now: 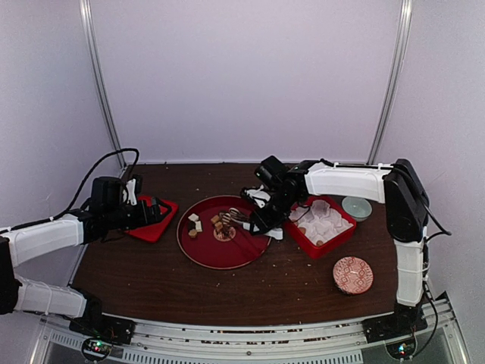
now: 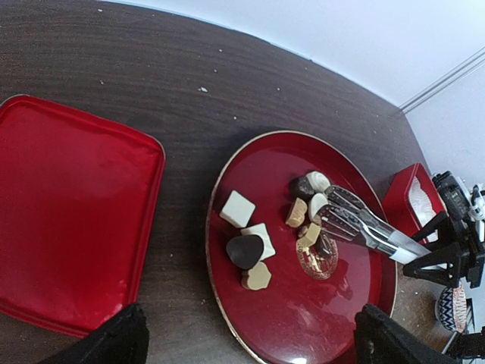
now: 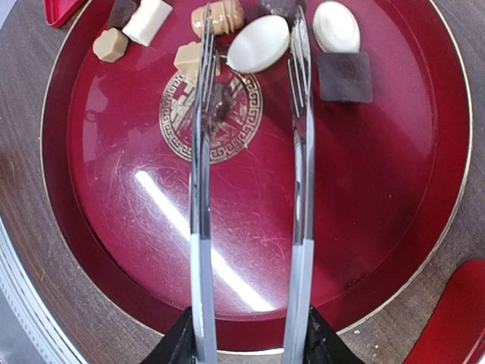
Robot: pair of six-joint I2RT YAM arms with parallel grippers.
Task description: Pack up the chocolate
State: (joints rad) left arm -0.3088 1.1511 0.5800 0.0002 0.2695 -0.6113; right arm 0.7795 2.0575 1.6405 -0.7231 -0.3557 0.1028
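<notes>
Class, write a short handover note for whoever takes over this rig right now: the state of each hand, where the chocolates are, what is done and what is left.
Left hand: open, empty, over the red tray.
Right hand: shut on the tongs, whose tips are either side of a cream oval chocolate on the round plate.
Other pieces sit clustered on that plate.
The box with paper cups is to the right of the plate. A couple of brown pieces are inside.
Done: a couple of pieces packed.
Left: move each remaining piece into the box with the tongs.
</notes>
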